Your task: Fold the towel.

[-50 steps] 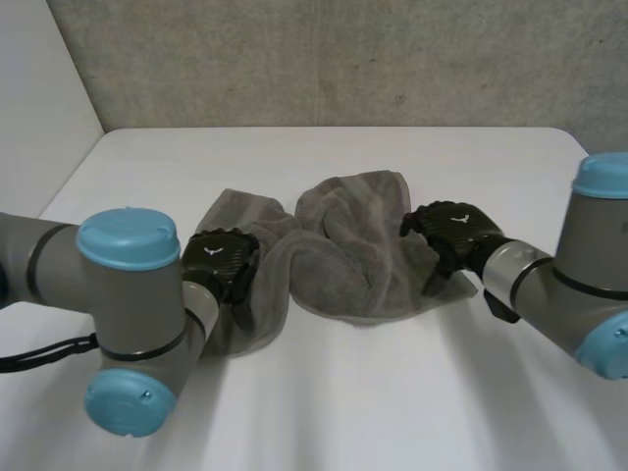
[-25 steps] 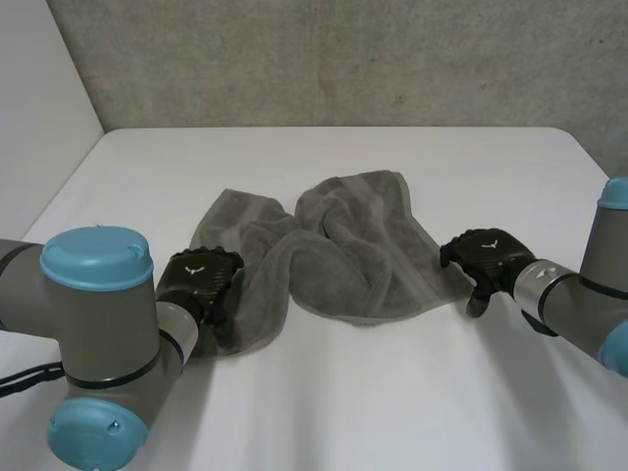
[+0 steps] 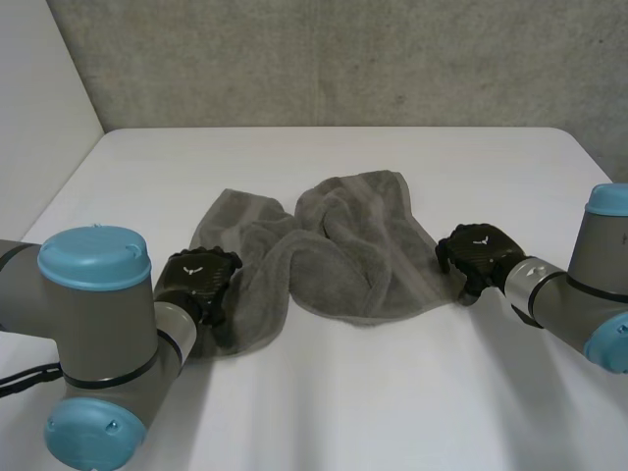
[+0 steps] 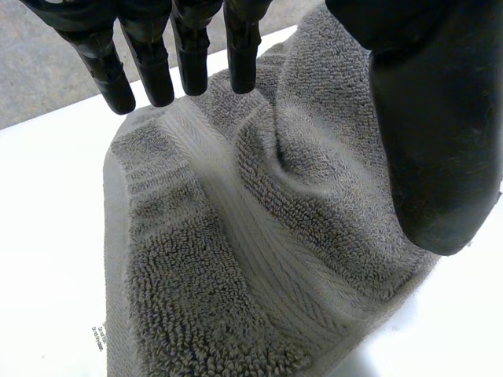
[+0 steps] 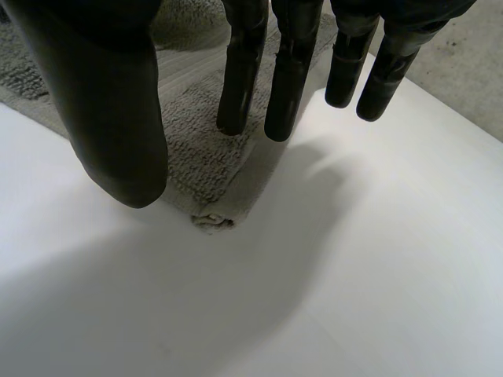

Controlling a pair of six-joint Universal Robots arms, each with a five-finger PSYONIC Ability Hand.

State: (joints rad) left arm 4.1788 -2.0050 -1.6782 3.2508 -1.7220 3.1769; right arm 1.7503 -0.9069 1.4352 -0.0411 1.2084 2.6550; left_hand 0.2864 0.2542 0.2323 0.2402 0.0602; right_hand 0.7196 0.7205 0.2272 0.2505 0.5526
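Lying crumpled on white table (image 3: 343,402): towel (image 3: 343,260) | left hand (image 3: 201,280), right hand (image 3: 476,247) unclenched at its ends | grey wall (image 3: 343,59) behind

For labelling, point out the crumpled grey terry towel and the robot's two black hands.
Crumpled grey terry towel (image 3: 343,270), head view, middle folds.
Black left hand (image 3: 201,278), head view, its back.
Black right hand (image 3: 479,249), head view, its back.
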